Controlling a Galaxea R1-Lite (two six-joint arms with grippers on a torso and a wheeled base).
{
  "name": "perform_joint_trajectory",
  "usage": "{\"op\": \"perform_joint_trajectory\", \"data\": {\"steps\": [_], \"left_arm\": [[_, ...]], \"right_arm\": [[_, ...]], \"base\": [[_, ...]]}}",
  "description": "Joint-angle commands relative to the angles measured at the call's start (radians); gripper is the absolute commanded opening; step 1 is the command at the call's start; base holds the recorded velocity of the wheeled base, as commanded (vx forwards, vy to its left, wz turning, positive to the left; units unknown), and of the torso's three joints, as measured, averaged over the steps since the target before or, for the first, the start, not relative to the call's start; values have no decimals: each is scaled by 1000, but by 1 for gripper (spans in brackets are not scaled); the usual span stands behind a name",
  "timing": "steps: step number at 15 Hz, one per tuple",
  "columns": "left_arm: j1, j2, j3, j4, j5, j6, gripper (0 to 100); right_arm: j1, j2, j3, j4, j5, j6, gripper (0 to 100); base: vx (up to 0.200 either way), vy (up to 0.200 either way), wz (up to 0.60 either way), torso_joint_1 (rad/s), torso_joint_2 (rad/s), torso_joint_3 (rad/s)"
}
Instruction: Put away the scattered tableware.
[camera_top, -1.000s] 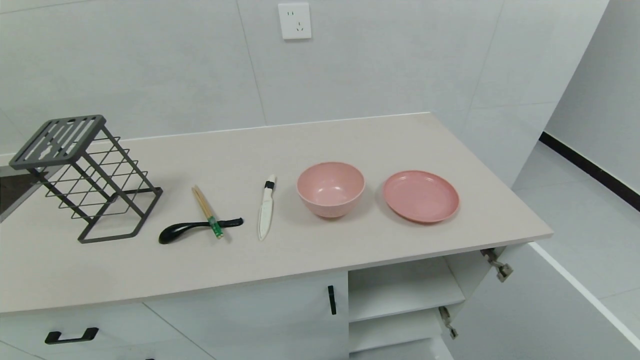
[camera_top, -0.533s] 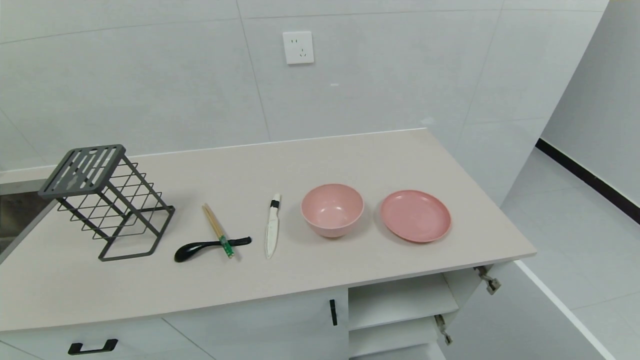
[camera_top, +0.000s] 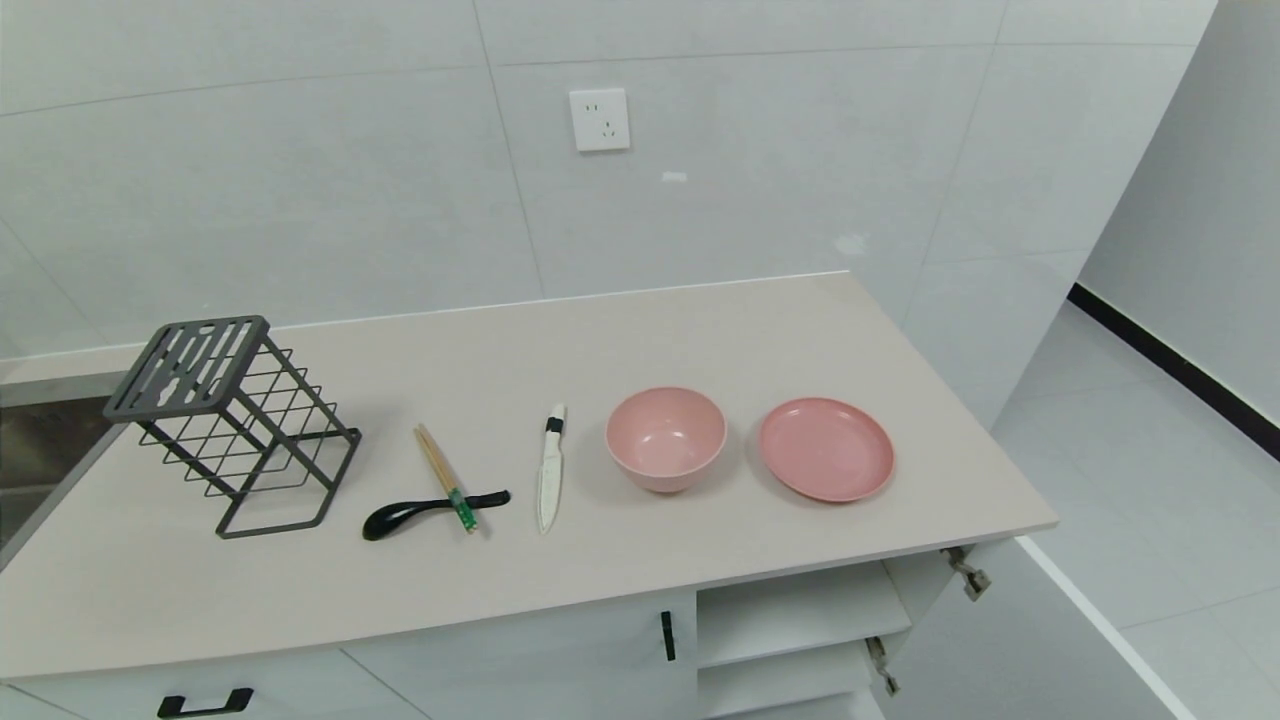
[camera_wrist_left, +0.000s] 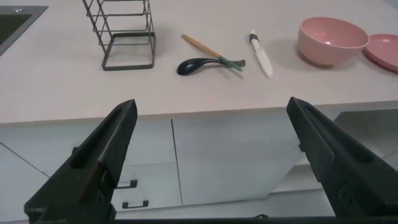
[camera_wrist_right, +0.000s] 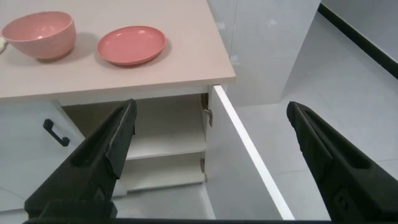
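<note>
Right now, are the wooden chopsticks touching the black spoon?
Touching: the head view shows the wooden chopsticks lying across the handle of the black spoon.

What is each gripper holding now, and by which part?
Nothing is held. The left gripper and the right gripper are both open and empty.
</note>
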Motion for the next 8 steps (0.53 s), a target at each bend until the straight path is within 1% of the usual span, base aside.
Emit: {"op": "perform_joint_trajectory", "data": {"steps": [1,2,7,8], "left_arm": [[0,1,0,-1,0,0,100],[0,1,0,-1,1,0,100],[0,1,0,-1,0,0,100],[0,1,0,-1,1,0,100]], "right_arm": [[0,0,0,0,-1,6,100],[0,0,0,0,-6,18,100],[0,0,0,-2,-4,19,100],[0,0,0,-2,-3,16,100]], "base": [[0,0,0,0,0,0],[0,0,0,0,0,0],[200,0,0,3,1,0],[0,0,0,0,0,0]]}}
